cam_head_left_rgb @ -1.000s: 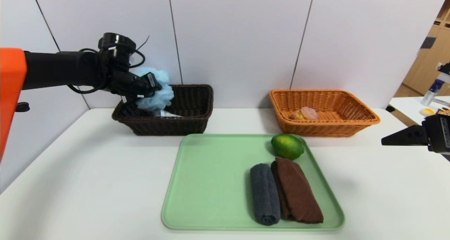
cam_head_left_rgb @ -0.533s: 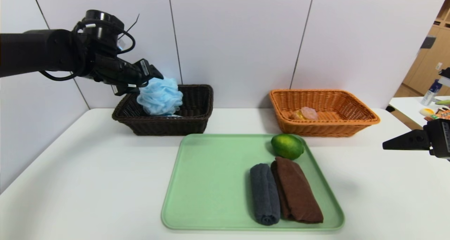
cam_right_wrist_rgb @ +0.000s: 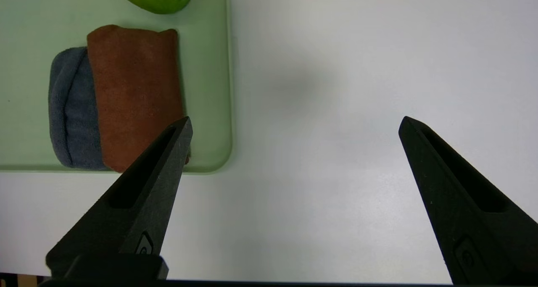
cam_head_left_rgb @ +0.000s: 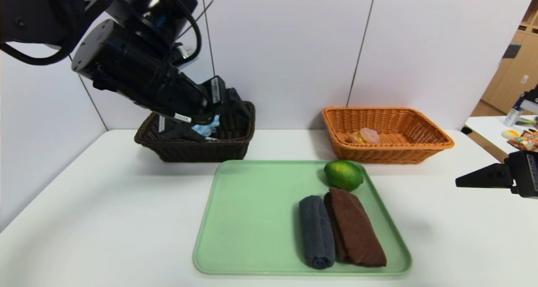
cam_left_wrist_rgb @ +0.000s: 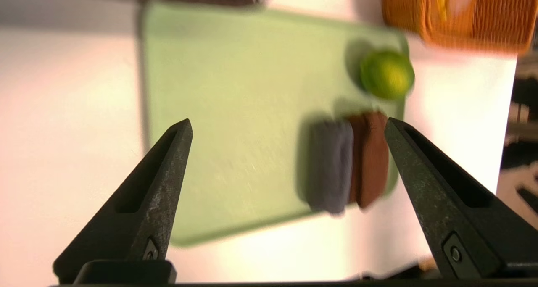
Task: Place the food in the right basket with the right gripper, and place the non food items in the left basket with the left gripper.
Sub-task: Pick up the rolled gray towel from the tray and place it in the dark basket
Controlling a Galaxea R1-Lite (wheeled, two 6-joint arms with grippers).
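The light blue pouf (cam_head_left_rgb: 207, 129) lies in the dark brown left basket (cam_head_left_rgb: 235, 146), mostly hidden behind my left gripper (cam_head_left_rgb: 212, 117). That gripper hangs in front of the basket, open and empty, as the left wrist view (cam_left_wrist_rgb: 286, 120) shows. The green citrus (cam_head_left_rgb: 343, 175), the dark grey rolled towel (cam_head_left_rgb: 317, 232) and the brown rolled towel (cam_head_left_rgb: 355, 228) lie on the green tray (cam_head_left_rgb: 252, 219). The pinkish bun (cam_head_left_rgb: 370, 134) lies in the orange right basket (cam_head_left_rgb: 420, 146). My right gripper (cam_head_left_rgb: 462, 181) hovers open and empty over bare table right of the tray, as its wrist view (cam_right_wrist_rgb: 296, 119) shows. The bottle stands on the side table at the far right.
The white table (cam_head_left_rgb: 105, 203) carries the tray at the middle front and the two baskets at the back by the wall. A side table (cam_head_left_rgb: 487, 127) with small items stands at the far right.
My left gripper has let go of the pouf, which now lies in the dark basket. The left arm has swung up and toward the tray. The right gripper has barely moved.
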